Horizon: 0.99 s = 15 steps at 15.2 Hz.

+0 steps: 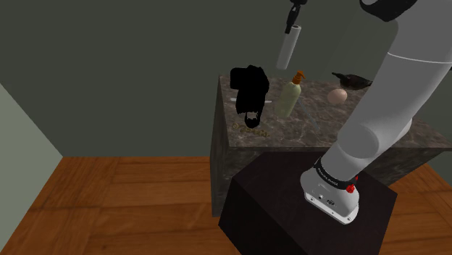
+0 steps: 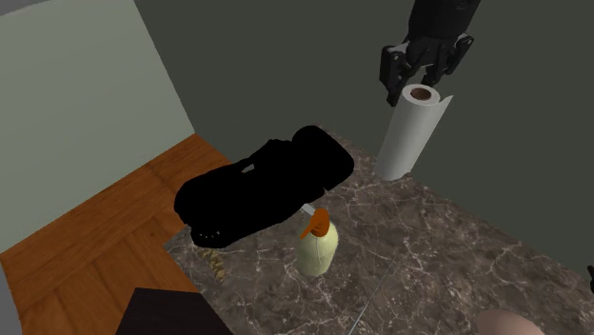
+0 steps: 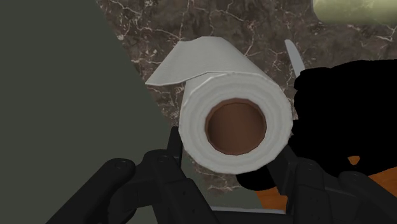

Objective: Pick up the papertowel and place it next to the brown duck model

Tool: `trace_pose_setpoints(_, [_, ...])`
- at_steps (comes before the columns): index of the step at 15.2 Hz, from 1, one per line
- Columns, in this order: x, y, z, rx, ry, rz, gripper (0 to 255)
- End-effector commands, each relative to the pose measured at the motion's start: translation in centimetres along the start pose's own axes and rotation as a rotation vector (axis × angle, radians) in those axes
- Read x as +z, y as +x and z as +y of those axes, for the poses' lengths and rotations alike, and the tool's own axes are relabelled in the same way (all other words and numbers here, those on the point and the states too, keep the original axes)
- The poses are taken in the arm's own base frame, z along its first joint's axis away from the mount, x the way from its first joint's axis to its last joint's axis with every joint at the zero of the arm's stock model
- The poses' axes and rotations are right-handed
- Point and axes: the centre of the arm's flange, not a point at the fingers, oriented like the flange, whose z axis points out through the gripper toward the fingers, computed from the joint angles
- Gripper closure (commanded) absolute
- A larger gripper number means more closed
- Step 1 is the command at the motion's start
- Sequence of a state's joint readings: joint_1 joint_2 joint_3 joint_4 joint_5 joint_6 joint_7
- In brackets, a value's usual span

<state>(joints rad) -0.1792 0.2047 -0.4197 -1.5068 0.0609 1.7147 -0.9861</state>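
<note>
Marble surface (image 1: 311, 123) against a dark grey-green wall, wood floor (image 1: 109, 195) beside it; on it sit a big black shape (image 2: 267, 186), a pale bottle (image 2: 317, 249) with an orange cap just beside that, and a beige rounded thing (image 1: 337, 95). Tool (image 2: 420, 84) is clamped on the top end of the paper towel roll (image 2: 409, 133), one finger on each side. Roll hangs tilted in the air over the surface's back edge near the wall, apart from the black shape and bottle.

A pale yellow bottle with an orange cap (image 1: 290, 95) is standing upright on a dark marbled stone desk (image 1: 311, 129); a pinkish egg-shaped object (image 1: 337, 95) is lying near it.
</note>
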Motion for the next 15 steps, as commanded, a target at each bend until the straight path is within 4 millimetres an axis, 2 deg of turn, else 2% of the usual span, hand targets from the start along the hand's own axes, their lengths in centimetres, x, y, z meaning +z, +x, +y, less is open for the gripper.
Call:
trace_pose_setpoints(1, [-1.1, 0.1, 0.0, 0.000, 0.000, 0.000, 255])
trace_pose_setpoints(15, [-8.5, 0.0, 0.2, 0.000, 0.000, 0.000, 255])
